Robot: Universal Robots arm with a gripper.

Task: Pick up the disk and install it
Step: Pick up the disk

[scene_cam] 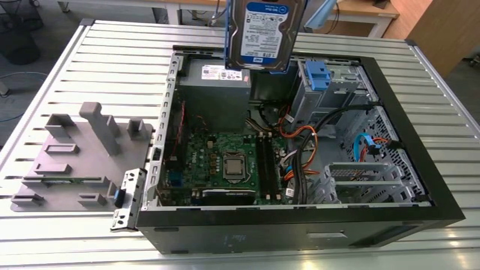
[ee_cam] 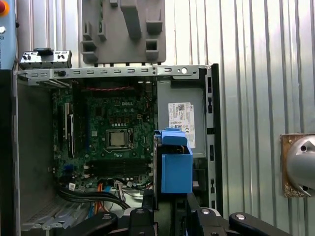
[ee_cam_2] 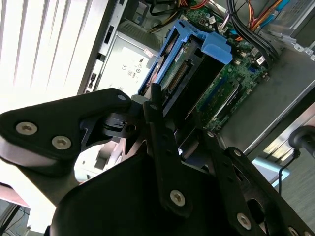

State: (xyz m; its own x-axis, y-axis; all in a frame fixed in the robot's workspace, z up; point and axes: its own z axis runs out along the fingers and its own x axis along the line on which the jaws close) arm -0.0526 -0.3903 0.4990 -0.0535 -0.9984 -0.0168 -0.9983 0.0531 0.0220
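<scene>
You have the disk (scene_cam: pixel 264 32) up in the air, touching nothing below it. It hangs on edge with its white-and-blue label turned to the exterior camera. It is above the far end of the open computer case (scene_cam: pixel 300 225), and in the exterior view its lower edge overlaps the grey power supply (scene_cam: pixel 216 84).

The hand (ee_cam: pixel 170 204) is clamped on the disk. In the first wrist view its black links close in on both sides of the blue side rail (ee_cam: pixel 176 169). In the second wrist view 1 of the fingers (ee_cam_2: pixel 153 110) runs up against the disk's body, and the motherboard shows beyond it.

Below, the case lies on its side with the cover off, taking up the middle of the slatted metal tabletop (scene_cam: pixel 112 56). Its black front reaches close to the tabletop's near edge in the exterior view. Inside, the green motherboard (scene_cam: pixel 225 163) covers part of the floor of the case. The power supply, with its white sticker, fills the far corner at the exterior view's left. A metal drive cage (scene_cam: pixel 338 93) with a blue latch (scene_cam: pixel 315 73) stands in the far corner at the exterior view's right. Orange and black cables (scene_cam: pixel 300 140) run between the cage and the motherboard.

Just beside the case, a grey fixture (scene_cam: pixel 75 157) with raised blocks lies flat, toward the tabletop's edge at the exterior view's left. In the first wrist view you see the same fixture beyond the case wall.
</scene>
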